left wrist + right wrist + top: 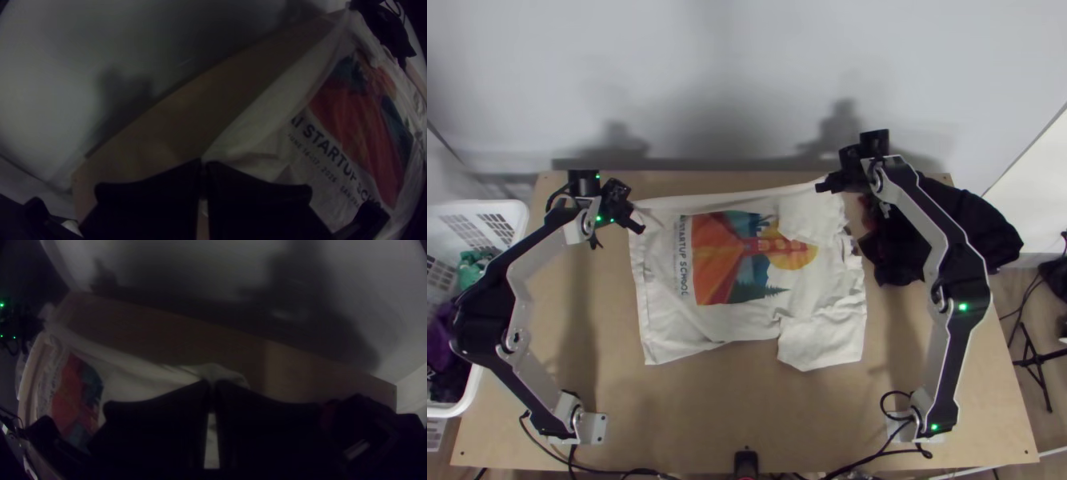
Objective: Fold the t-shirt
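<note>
The white t-shirt (667, 320) lies on the table with its colourful print up, its hem side at the left and its sleeve end rumpled at the right. At its upper left corner is my left gripper (638, 227), shut on the cloth. My right gripper (822, 187) is shut on the shirt's upper right edge. Between them the far edge runs nearly straight. In the left wrist view the fingertips of my left gripper (203, 163) meet at the shirt (253, 129). The right wrist view has my right gripper (211, 384) closed on the shirt (129, 373).
Dark clothing (979, 228) is bunched at the table's right far side, beside the right arm. A white laundry basket (511, 210) with clothes stands left of the table (691, 416). A grey wall (731, 88) rises behind the table's far edge.
</note>
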{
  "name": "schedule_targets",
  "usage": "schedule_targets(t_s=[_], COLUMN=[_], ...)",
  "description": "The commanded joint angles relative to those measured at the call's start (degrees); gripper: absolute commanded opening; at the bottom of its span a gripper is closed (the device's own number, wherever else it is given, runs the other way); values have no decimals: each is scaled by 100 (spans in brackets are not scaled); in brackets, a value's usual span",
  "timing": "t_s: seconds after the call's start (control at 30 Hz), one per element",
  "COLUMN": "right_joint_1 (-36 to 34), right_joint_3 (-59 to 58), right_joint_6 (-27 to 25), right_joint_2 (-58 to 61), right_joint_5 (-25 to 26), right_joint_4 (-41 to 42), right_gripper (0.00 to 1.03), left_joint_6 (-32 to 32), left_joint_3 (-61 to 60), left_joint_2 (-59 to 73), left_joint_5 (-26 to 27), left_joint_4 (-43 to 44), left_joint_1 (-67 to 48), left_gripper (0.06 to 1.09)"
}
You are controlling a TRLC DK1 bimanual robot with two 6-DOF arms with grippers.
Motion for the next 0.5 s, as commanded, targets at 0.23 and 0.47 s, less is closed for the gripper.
schedule_targets(t_s=[0.23,0.47], right_joint_1=[-97,-220], right_joint_3=[196,-657], right_joint_6=[-37,-28], right_joint_2=[45,-931], right_joint_5=[41,32], right_joint_4=[-673,-1042], right_gripper=[3,3], left_joint_6=[-94,-24], left_joint_3=[155,-627], left_joint_2=[-411,-1395], left_joint_5=[-27,-9], left_joint_4=[-810,-1153], left_joint_1=[-239,-617], left_gripper=[10,10])
